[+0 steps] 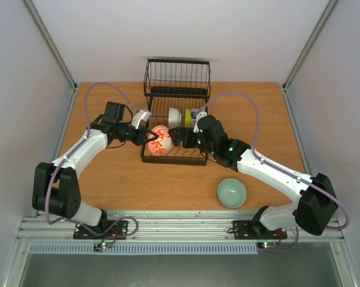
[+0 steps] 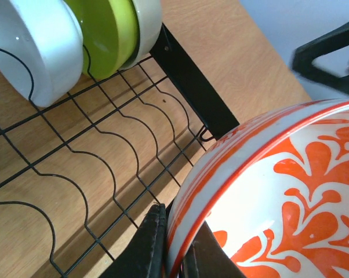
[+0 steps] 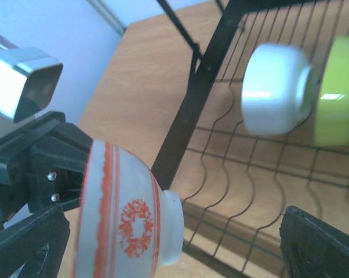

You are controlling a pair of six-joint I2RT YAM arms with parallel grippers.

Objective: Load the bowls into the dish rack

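My left gripper (image 1: 148, 136) is clamped on the rim of the patterned bowl (image 1: 160, 141), one finger (image 2: 154, 243) outside and the other inside. The bowl is tipped on edge at the left front corner of the rack (image 1: 177, 89), its foot pointing toward the right arm. From these views I can't tell whether it touches the wires.

My right gripper (image 1: 176, 136) sits over the rack base just beside that bowl. Its jaws are spread wide and hold nothing.

Further along the rack, a white bowl (image 1: 174, 115) and a yellow-green bowl (image 1: 188, 117) stand on edge between the prongs, side by side. A third bowl (image 2: 148, 23) shows behind the yellow-green one. It looks pale, though I see only a sliver of it.

A celadon bowl (image 1: 231, 193) sits upright on the table (image 1: 108, 179), near the front edge by the right arm, well apart from the rack.
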